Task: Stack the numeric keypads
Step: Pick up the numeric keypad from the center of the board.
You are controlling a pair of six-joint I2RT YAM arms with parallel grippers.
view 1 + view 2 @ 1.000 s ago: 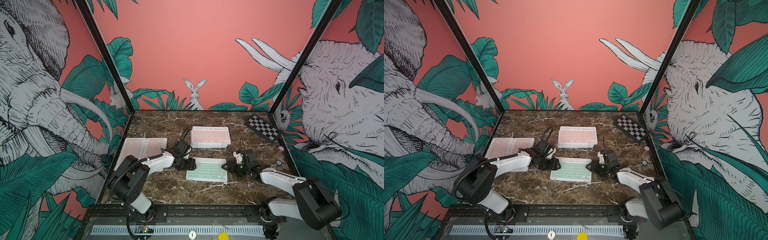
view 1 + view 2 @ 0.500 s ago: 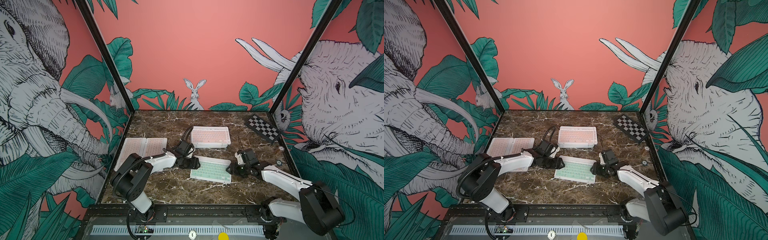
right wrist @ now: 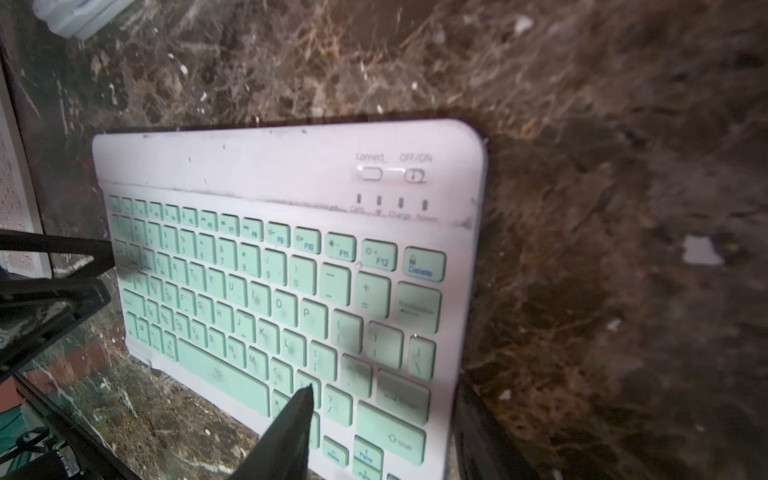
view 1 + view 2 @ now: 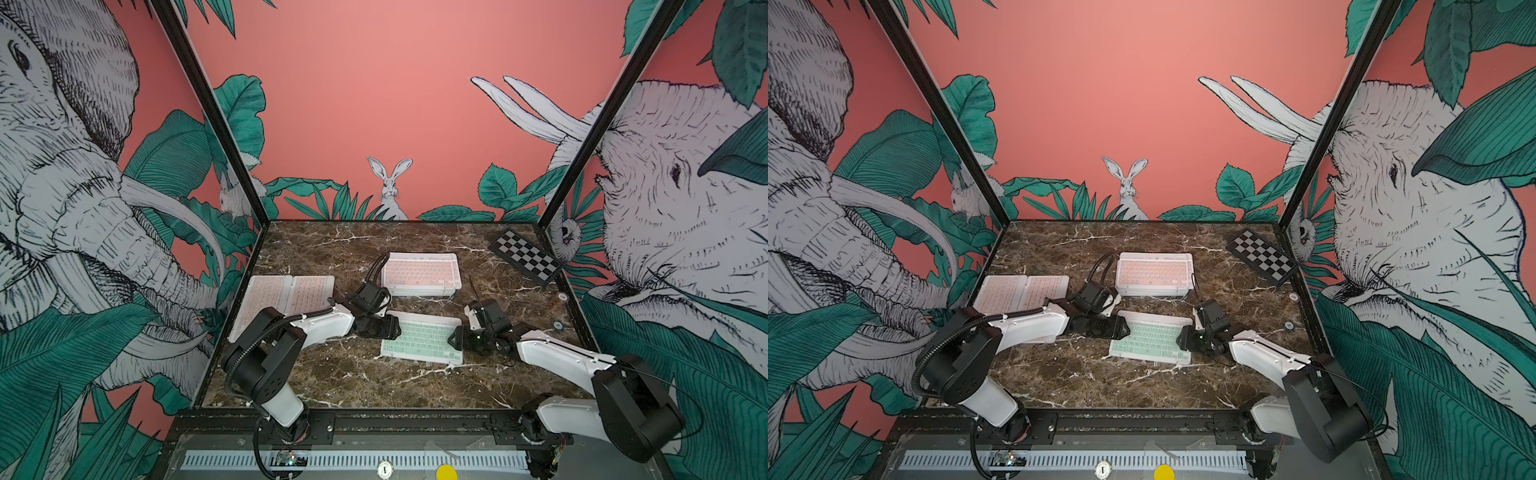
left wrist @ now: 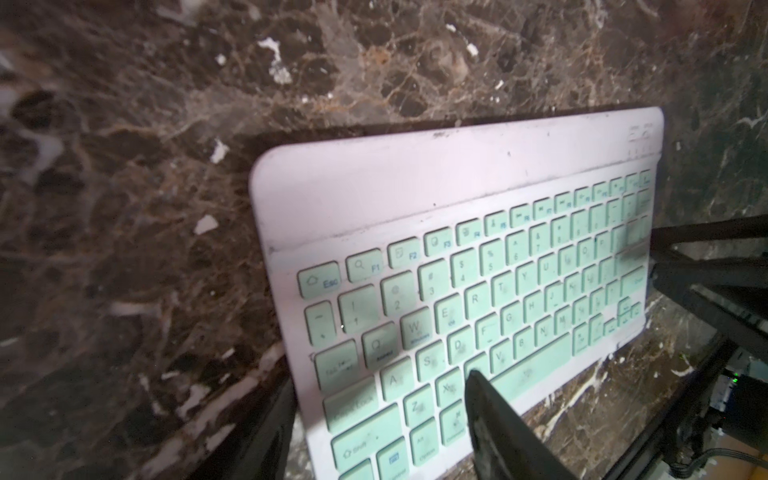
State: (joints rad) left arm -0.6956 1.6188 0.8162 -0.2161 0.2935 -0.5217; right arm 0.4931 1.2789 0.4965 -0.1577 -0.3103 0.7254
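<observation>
A mint-green keypad (image 4: pixel 422 343) (image 4: pixel 1150 344) lies slightly askew on the marble in the middle, casting a shadow behind it. My left gripper (image 4: pixel 388 326) (image 5: pixel 380 380) is part open at its left short end, one finger (image 5: pixel 490 415) on the keys and one beside the frame. At the opposite end my right gripper (image 4: pixel 457 338) (image 3: pixel 384 388) is part open the same way, with a fingertip (image 3: pixel 299 407) on the keys. Behind it lies a stack of keypads (image 4: pixel 419 274) (image 4: pixel 1154 272) with a pink-keyed one on top. Two pink-keyed keypads (image 4: pixel 286 297) lie side by side at the left wall.
A black-and-white checkered board (image 4: pixel 525 255) lies at the back right corner. Two small round discs (image 4: pixel 562 296) (image 4: pixel 558 325) sit near the right wall. Bare marble (image 4: pixel 374 382) stretches in front of the mint keypad. Panels close in three sides.
The mint keypad has shifted a little to the right and turned slightly askew between both grippers. Both arms moved with it; the left one is now still, the right one still moving.
</observation>
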